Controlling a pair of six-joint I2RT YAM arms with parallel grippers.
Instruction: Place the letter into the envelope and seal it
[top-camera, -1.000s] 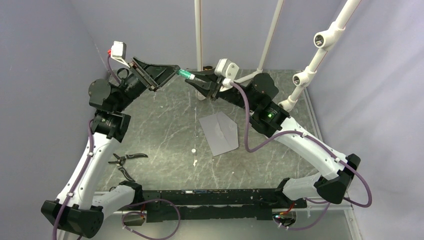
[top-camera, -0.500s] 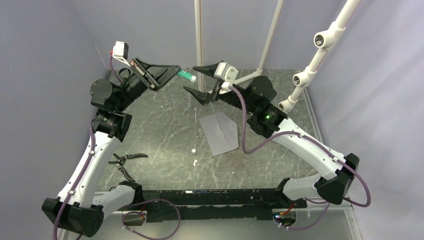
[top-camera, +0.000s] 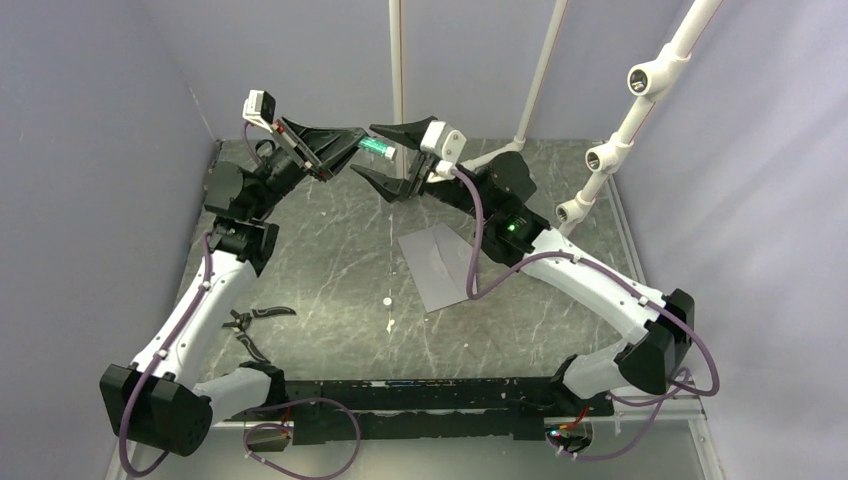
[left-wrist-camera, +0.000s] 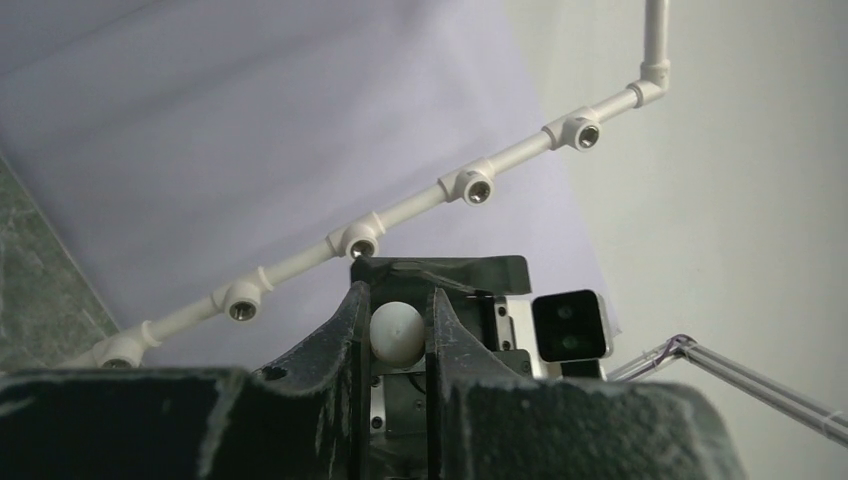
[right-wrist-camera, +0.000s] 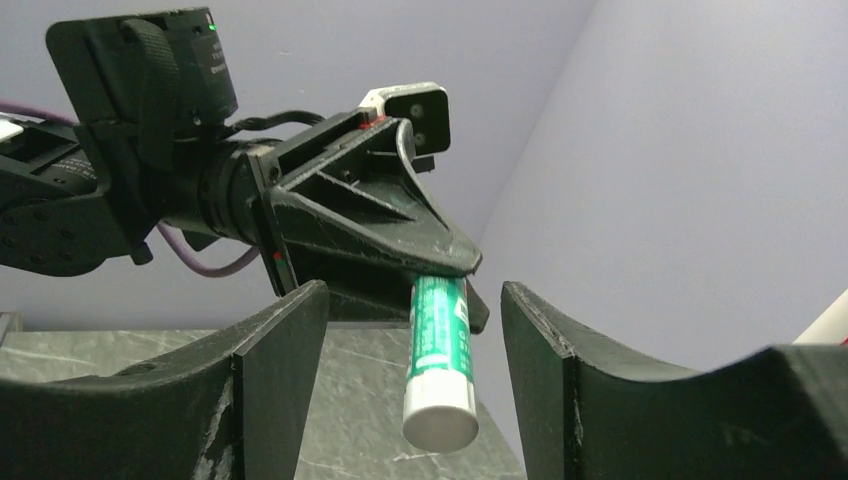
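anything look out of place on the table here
A black pliers-like tool lies by the left arm, unrelated to the paperwork, and two small white scraps sit beside the grey envelope, which lies askew with its flap open.

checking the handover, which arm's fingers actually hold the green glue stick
The left fingers: shut on the glue stick. The right fingers stand open either side, clear of it.

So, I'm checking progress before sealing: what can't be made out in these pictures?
- Letter: no tan sheet shows in any view; whether it lies inside the envelope, top view cannot tell.
- Whether it is sealed: too small from above.
- Glue stick: upper part hidden inside the left gripper, right wrist view; label print unreadable.
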